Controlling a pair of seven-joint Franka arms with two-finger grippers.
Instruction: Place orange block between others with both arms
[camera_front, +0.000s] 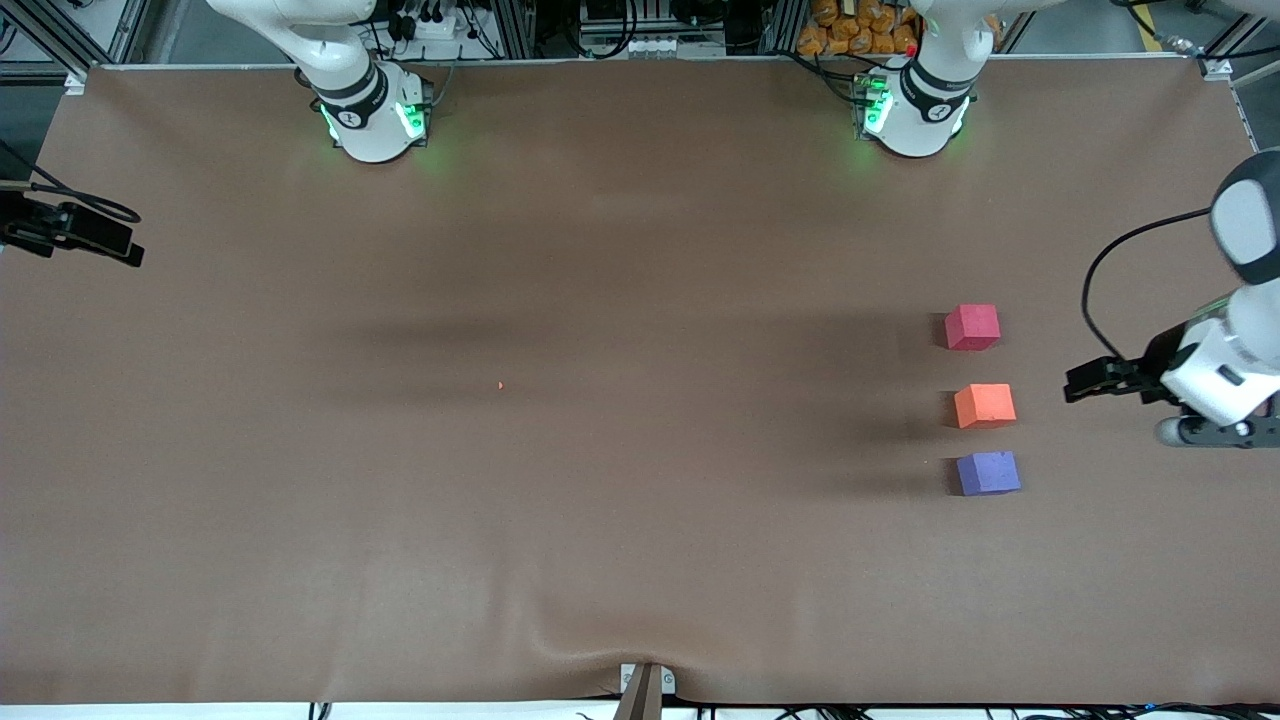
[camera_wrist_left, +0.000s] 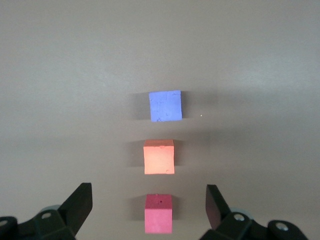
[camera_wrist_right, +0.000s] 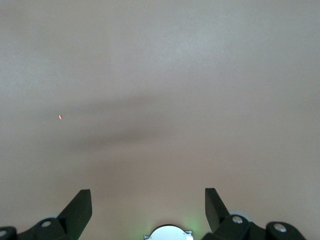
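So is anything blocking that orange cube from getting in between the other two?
Nothing visible does. The orange block already sits between the pinkish-red cube and the purple cube, apart from both. The left gripper is open, holding nothing.

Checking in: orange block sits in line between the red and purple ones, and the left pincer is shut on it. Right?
Not quite. The orange block does sit between the red block and the purple block, but the left pincer is open and holds nothing, as the left wrist view shows.
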